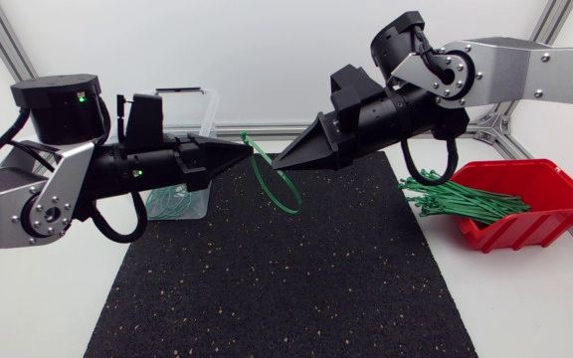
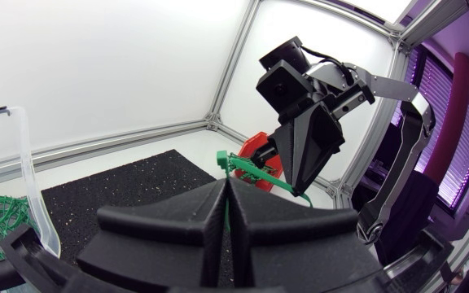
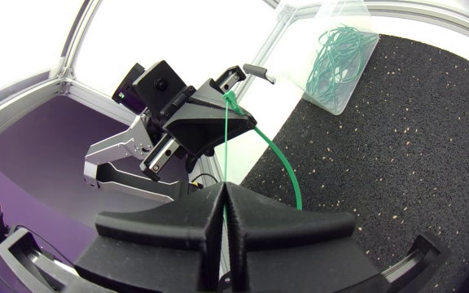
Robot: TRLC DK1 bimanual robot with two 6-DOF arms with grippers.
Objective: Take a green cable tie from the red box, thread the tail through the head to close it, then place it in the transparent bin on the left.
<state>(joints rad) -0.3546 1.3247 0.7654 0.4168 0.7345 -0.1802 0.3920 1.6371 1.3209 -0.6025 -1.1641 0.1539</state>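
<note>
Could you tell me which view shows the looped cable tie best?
Head view: the cable tie shows as a whole loop. Left wrist view shows only a short piece; right wrist view, two strands.

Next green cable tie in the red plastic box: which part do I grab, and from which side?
Grip one of the ends fanning past the red plastic box's low open front, coming from above on the black mat's side. There the green cable ties splay apart; deeper in they lie bunched. The right gripper, nearest, is shut on the looped green tie.
</note>
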